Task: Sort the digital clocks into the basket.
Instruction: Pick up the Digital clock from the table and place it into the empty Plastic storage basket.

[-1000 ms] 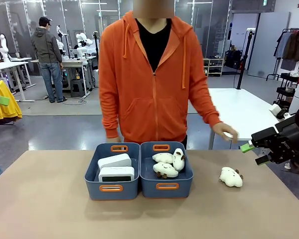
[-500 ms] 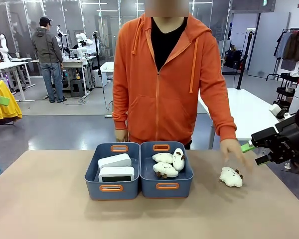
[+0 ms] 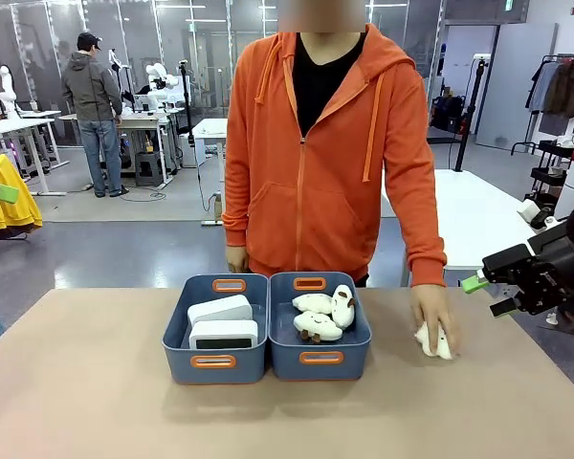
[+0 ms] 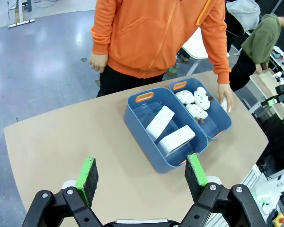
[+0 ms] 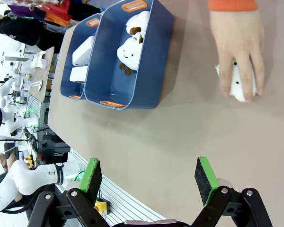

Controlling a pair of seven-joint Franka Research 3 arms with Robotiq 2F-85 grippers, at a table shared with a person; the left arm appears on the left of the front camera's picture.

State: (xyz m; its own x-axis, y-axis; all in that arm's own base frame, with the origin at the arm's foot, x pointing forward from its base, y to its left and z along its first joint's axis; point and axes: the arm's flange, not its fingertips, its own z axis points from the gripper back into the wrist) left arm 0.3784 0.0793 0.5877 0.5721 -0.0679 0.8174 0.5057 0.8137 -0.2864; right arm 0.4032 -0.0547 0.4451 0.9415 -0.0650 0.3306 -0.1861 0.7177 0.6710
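Note:
Two white digital clocks (image 3: pixel 221 322) (image 4: pixel 169 131) (image 5: pixel 80 57) lie side by side in the left blue-grey basket (image 3: pixel 214 361) (image 4: pixel 141 134) (image 5: pixel 71 85). My right gripper (image 3: pixel 486 295) hovers open off the table's right end, well away from the baskets. Its fingers (image 5: pixel 206 178) frame bare tabletop in the right wrist view. My left gripper (image 4: pixel 143 174) is open, high above the near left of the table, with nothing between its pads.
The twin basket (image 3: pixel 319 359) (image 5: pixel 146 56) on the right holds three white plush toys (image 3: pixel 322 316). A person in an orange hoodie stands at the far side; one hand (image 3: pixel 433 320) (image 5: pixel 239 56) presses on a fourth plush toy (image 5: pixel 240 85) right of the baskets.
The person's hand has come down from mid-air onto the plush toy right of the baskets and now covers it. Both grippers and the clocks have stayed put.

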